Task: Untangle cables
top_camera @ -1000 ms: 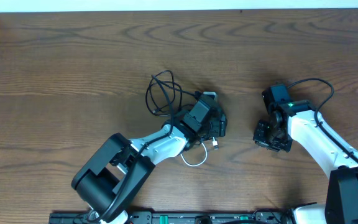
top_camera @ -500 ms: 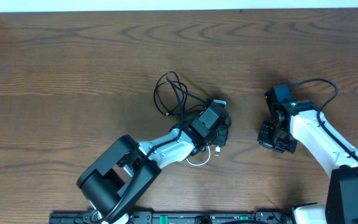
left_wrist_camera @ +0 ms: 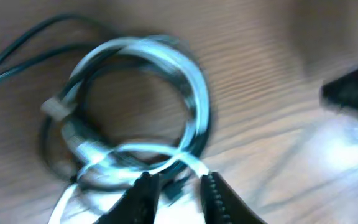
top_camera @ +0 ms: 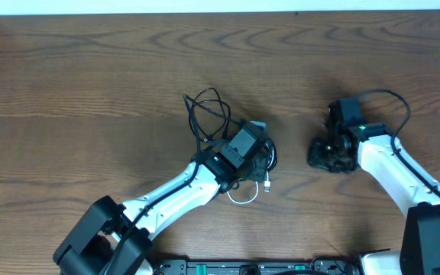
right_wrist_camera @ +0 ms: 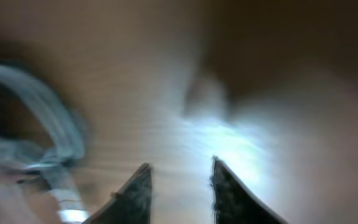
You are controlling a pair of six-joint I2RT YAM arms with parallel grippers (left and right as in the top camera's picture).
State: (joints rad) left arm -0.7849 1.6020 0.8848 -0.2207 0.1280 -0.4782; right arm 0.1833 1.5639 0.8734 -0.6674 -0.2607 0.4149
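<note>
The cables lie tangled at mid-table. The black cable (top_camera: 205, 114) loops out up and left of my left gripper (top_camera: 252, 156). The white cable (top_camera: 244, 198) curls out below it. In the left wrist view the white cable (left_wrist_camera: 194, 93) forms a coil with the black cable (left_wrist_camera: 17, 46) running off to the upper left. My left gripper's jaws (left_wrist_camera: 176, 183) are partly open over strands of the bundle at the coil's near edge. My right gripper (top_camera: 323, 156) is open and empty to the right of the bundle. Its blurred wrist view shows the jaws (right_wrist_camera: 179, 174) over bare wood, with the white cable (right_wrist_camera: 48, 121) at the left.
The wooden table (top_camera: 90, 69) stretches all round the bundle. The right arm's thick black lead (top_camera: 392, 98) arcs above its wrist. The table's far edge runs along the top of the overhead view.
My left gripper swung right, then back left, and the black loops shifted with it. My right gripper moved left, closer to the bundle.
</note>
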